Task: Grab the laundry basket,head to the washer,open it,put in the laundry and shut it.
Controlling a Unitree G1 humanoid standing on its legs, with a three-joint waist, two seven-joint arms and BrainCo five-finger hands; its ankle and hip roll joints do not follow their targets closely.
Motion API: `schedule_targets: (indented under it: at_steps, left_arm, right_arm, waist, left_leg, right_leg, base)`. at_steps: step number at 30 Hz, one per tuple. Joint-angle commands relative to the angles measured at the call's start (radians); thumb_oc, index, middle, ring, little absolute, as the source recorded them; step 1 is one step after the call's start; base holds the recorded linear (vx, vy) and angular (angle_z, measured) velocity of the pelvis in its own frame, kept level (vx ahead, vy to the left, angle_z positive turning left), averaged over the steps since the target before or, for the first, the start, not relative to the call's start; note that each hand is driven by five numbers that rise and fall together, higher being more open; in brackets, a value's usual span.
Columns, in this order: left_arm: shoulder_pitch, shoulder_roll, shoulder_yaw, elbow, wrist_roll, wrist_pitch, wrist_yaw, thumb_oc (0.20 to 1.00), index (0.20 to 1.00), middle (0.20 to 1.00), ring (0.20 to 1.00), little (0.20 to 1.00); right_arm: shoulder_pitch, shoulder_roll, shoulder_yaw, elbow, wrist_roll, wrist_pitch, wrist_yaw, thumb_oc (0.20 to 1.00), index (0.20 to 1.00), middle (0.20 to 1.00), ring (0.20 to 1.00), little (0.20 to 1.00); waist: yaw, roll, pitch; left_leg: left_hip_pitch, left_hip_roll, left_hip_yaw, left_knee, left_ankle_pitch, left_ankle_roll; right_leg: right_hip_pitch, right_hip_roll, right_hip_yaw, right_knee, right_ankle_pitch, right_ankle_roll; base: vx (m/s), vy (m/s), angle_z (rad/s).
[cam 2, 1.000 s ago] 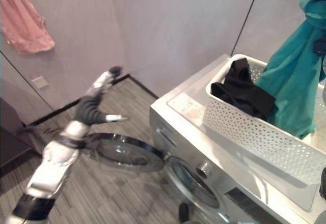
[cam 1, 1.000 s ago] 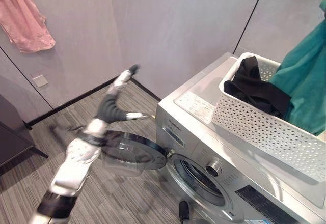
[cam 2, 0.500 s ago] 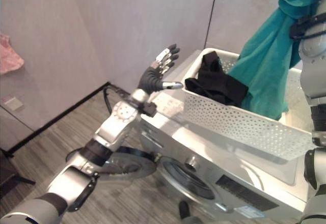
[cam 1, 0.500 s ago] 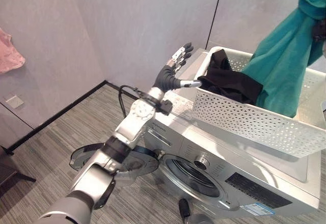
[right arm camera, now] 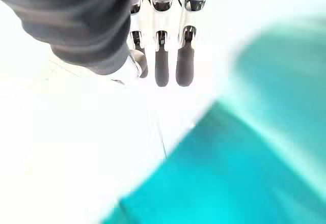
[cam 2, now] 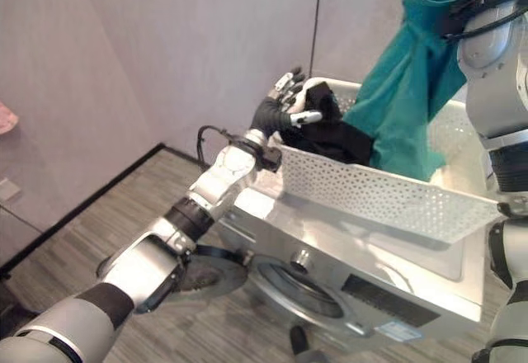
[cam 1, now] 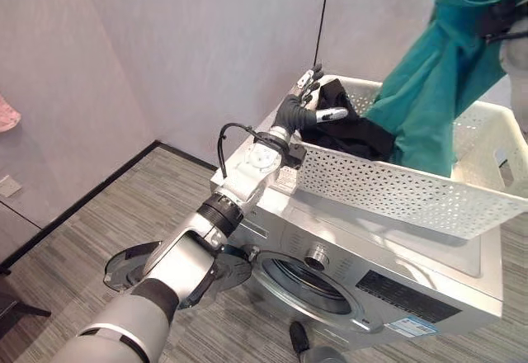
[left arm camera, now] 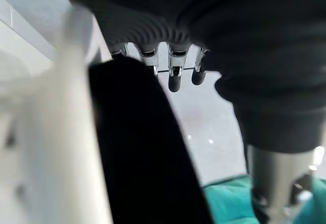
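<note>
Left hand, fingers spread wide, hovers at the white laundry basket centre frame atop the washer, beside black laundry. Right hand's fingers hang straight near the teal cloth, upper right.

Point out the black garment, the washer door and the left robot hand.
black garment [cam 1: 351, 132], left eye view, its middle fold in the basket.
washer door [cam 1: 124, 268], left eye view, its open rim.
left robot hand [cam 1: 299, 112], left eye view, its dark palm cover.
</note>
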Motion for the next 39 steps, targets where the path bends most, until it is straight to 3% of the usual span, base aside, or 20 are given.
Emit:
schedule_targets:
  at_steps: [1,8,15,17,19,20,22,27,32,39]
  left_arm:
    - [-0.126,-0.046,-0.085,0.078,0.083,-0.005,0.024,1.0,1.0,1.0,1.0,1.0]
    - [-0.202,-0.039,-0.076,0.111,0.106,-0.01,0.054,1.0,1.0,1.0,1.0,1.0]
    - [-0.158,-0.01,-0.063,0.054,0.128,-0.009,0.036,1.0,1.0,1.0,1.0,1.0]
    - [-0.147,0.011,-0.061,0.035,0.131,-0.009,0.03,1.0,1.0,1.0,1.0,1.0]
    - [-0.141,0.026,-0.066,0.019,0.132,-0.005,0.024,1.0,1.0,1.0,1.0,1.0]
    - [-0.131,0.068,-0.085,-0.006,0.127,-0.001,-0.004,1.0,1.0,1.0,1.0,1.0]
    - [-0.127,0.093,-0.104,-0.006,0.128,0.012,-0.028,1.0,1.0,1.0,1.0,1.0]
    - [-0.125,0.123,-0.105,-0.01,0.135,0.027,-0.065,1.0,1.0,1.0,1.0,1.0]
    - [-0.056,0.18,-0.067,-0.15,0.104,0.017,-0.078,1.0,1.0,1.0,1.0,1.0]
    - [-0.013,0.236,-0.056,-0.288,0.111,0.023,-0.115,1.0,1.0,1.0,1.0,1.0]
  right_arm:
    - [-0.129,0.041,-0.031,0.033,0.029,-0.028,-0.022,0.2,0.2,0.2,0.2,0.2]
    - [-0.152,0.073,-0.009,0.0,0.033,-0.036,-0.015,0.2,0.2,0.2,0.2,0.2]
    - [-0.051,0.012,-0.057,-0.032,0.031,-0.037,0.028,0.2,0.2,0.2,0.2,0.2]
    - [-0.023,-0.016,-0.054,-0.017,0.091,-0.04,0.067,0.2,0.2,0.2,0.2,0.2]
    - [-0.016,-0.033,-0.045,0.006,0.14,-0.045,0.089,0.551,0.551,0.551,0.551,0.551]
    - [-0.027,-0.093,0.021,0.084,0.231,-0.045,0.17,0.928,0.928,0.928,0.928,0.928]
    - [-0.078,-0.153,0.099,0.155,0.299,-0.047,0.222,1.0,1.0,1.0,1.0,1.0]
    - [-0.121,-0.23,0.26,0.228,0.459,-0.064,0.403,1.0,1.0,1.0,1.0,1.0]
    - [-0.015,-0.27,0.27,0.25,0.529,-0.054,0.505,1.0,1.0,1.0,1.0,1.0]
    - [0.117,-0.308,0.285,0.191,0.504,-0.031,0.639,1.0,1.0,1.0,1.0,1.0]
  waist:
    - [0.008,-0.011,-0.03]
    - [0.007,-0.001,-0.029]
    - [0.013,-0.007,-0.028]
    - [0.015,-0.011,-0.027]
    - [0.017,-0.015,-0.027]
    - [0.02,-0.023,-0.025]
    - [0.015,-0.03,-0.021]
    - [0.0,-0.033,-0.011]
    - [0.012,-0.039,-0.002]
    - [0.033,-0.05,0.017]
  left_leg:
    - [0.06,-0.02,0.008,0.022,-0.062,0.064]
    - [0.058,-0.022,0.011,0.027,-0.058,0.065]
    - [0.064,-0.02,0.008,0.026,-0.061,0.066]
    - [0.063,-0.019,0.008,0.026,-0.058,0.066]
    - [0.062,-0.019,0.006,0.026,-0.056,0.066]
    - [0.059,-0.018,0.006,0.024,-0.051,0.064]
    - [0.055,-0.016,0.007,0.024,-0.044,0.06]
    - [0.053,-0.016,0.009,0.02,-0.032,0.054]
    - [0.045,-0.011,0.003,0.025,-0.025,0.051]
    - [0.024,-0.003,-0.019,0.024,-0.017,0.048]
  right_leg:
    - [-0.108,-0.054,0.0,0.177,-0.121,0.078]
    - [-0.113,-0.049,0.006,0.183,-0.12,0.077]
    - [-0.108,-0.048,0.0,0.188,-0.127,0.079]
    - [-0.108,-0.048,-0.003,0.19,-0.127,0.079]
    - [-0.109,-0.048,-0.003,0.19,-0.127,0.078]
    - [-0.11,-0.049,-0.005,0.189,-0.124,0.077]
    - [-0.114,-0.05,-0.006,0.192,-0.123,0.075]
    - [-0.121,-0.052,-0.007,0.194,-0.118,0.075]
    - [-0.122,-0.058,-0.02,0.195,-0.119,0.075]
    - [-0.121,-0.069,-0.045,0.191,-0.124,0.071]
  base:
    - [0.01,-0.011,-0.08]
    - [0.0,-0.004,-0.02]
    - [0.0,0.0,-0.02]
    - [0.0,0.0,0.0]
    - [0.0,0.0,0.0]
    - [0.0,0.0,0.0]
    - [0.0,0.0,0.0]
    - [0.0,0.0,0.0]
    - [0.0,0.001,0.01]
    - [-0.01,-0.001,0.09]
